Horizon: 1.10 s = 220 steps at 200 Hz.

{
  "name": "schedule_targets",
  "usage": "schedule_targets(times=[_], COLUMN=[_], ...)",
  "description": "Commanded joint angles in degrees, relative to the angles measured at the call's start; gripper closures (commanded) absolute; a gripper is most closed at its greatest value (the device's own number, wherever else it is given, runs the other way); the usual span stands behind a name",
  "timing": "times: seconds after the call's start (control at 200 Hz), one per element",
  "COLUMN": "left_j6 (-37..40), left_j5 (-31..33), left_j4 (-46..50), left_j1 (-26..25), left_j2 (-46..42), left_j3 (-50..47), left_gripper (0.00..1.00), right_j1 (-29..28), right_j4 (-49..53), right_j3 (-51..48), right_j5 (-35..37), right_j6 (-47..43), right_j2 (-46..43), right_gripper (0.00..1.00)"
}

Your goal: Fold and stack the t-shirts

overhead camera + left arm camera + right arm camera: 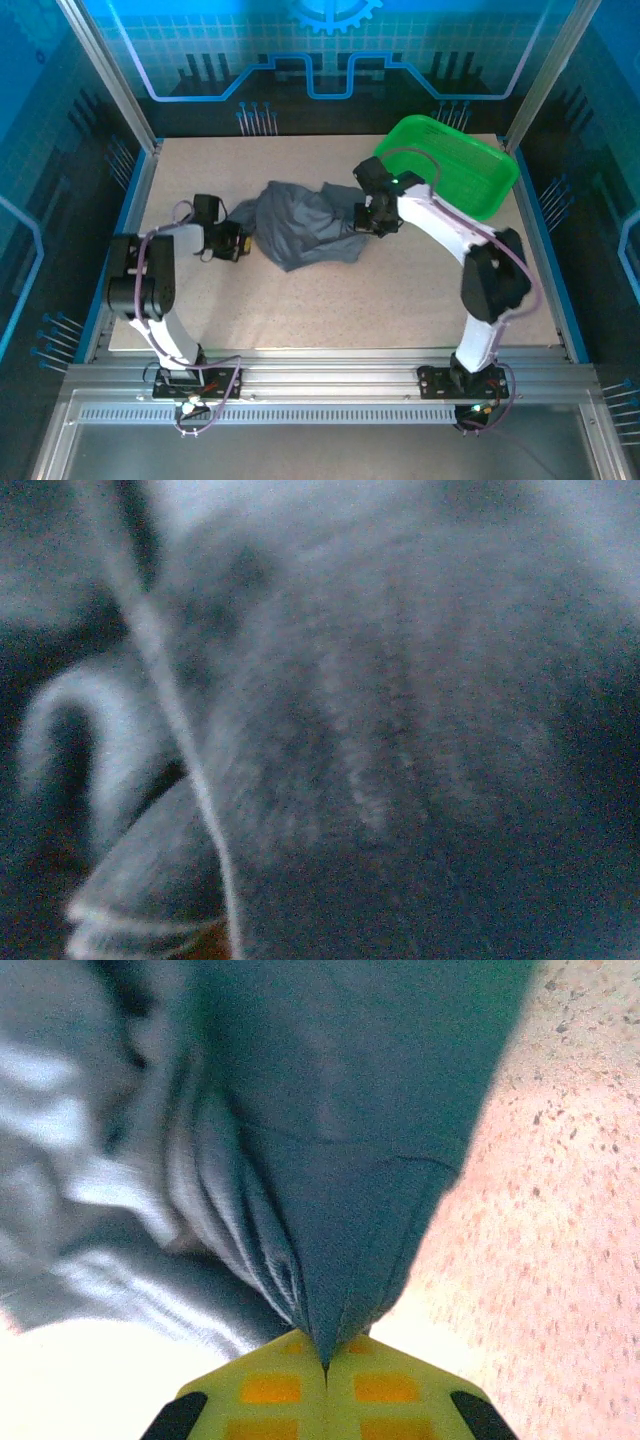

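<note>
**Q:** Top view: where is the garment lying?

**A:** The plain dark slate-grey soft-fabric t-shirt (305,228) is lying crumpled, not spread flat, on the speckled beige table (400,300), roughly mid-table and between the two arms. Its right end is being held up off the table near the bright green perforated plastic basket (495,170), which is sitting at the far right corner of the table. Whether cloth and basket are touching cannot be told from this view.

**Q:** What is the right gripper doing?

**A:** The right gripper (366,218) is holding the t-shirt's right end up off the table. In the right wrist view its yellow-green fingers (270,1390) are pressing together at the tips and pinching a narrow, stitched fold of the t-shirt between them. The cloth is fanning out and away from that pinch in soft pleats, and bare speckled table is showing to the right of it.

**Q:** And the left gripper?

**A:** The left gripper (240,240) is meeting the t-shirt's left edge, low over the table. Its jaws are pressing together. In the left wrist view, blurred grey cloth is crowding right up to the lens, with a pale seam line running down across it, and the fingertips themselves cannot be made out. Judging by the top view, the cloth being gripped is the t-shirt's left edge.
</note>
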<state>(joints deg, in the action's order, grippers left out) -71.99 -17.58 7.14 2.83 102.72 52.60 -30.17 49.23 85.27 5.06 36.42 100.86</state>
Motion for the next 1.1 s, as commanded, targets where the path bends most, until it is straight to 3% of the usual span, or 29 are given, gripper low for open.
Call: schedule_targets(times=[0.0, 0.145, 0.265, 0.37, 0.435, 0.475, 0.585, 0.735, 0.815, 0.955, 1.095], left_j6=[4.66, 5.94, 4.92, 8.1, 11.83, 14.39, 19.14, 18.06, 15.9, 5.93, -8.27], left_j5=[-0.81, -3.93, -5.62, -3.39, -0.9, 0.91, 6.21, 8.78, 8.57, 9.32, 9.17], left_j4=[0.83, -0.65, -2.72, -1.09, 2.5, 5.51, 12.37, 21.42, 26.42, 31.16, 28.59], left_j1=[1.62, 2.09, 2.08, 2.09, 2.09, 2.09, 2.09, 1.45, -1.35, -9.39, -14.51], left_j2=[9.73, 19.6, 24.2, 21.97, 18.27, 15.49, 5.8, -9.47, -17.06, -29.82, -40.65], left_j3=[8.56, 26.89, 38.27, 42.19, 42.35, 41.8, 35.63, 20.12, 11.57, -4.11, -18.65], left_gripper=[1.0, 1.0, 1.0, 1.0, 0.72, 0.64, 0.49, 0.48, 0.48, 0.49, 0.5], right_j1=[-5.76, -16.25, -23.07, -24.25, -23.48, -22.68, -18.32, -9.09, -4.99, -0.32, 0.92], right_j4=[-0.46, -5.26, -5.35, -0.95, 0.41, 0.47, -1.58, -2.22, -2.0, -2.59, -4.01], right_j3=[-3.42, -0.1, 13.39, 23.29, 24.55, 23.49, 16.73, 6.88, 3.19, -1.23, -3.02], right_j5=[-4.25, -15.26, -24.94, -30.73, -31.65, -31.19, -29.83, -25.88, -24.01, -20.76, -20.96], right_j6=[2.93, 5.18, 3.46, 3.76, 3.63, 3.33, 2.97, 0.66, -0.82, -2.84, -3.37], right_j2=[-5.08, -0.93, 11.08, 19.95, 21.0, 19.97, 14.23, 6.69, 4.44, 1.8, 0.83], right_gripper=[1.0, 1.0, 1.0, 0.68, 0.53, 0.47, 0.43, 0.45, 0.46, 0.48, 0.48])
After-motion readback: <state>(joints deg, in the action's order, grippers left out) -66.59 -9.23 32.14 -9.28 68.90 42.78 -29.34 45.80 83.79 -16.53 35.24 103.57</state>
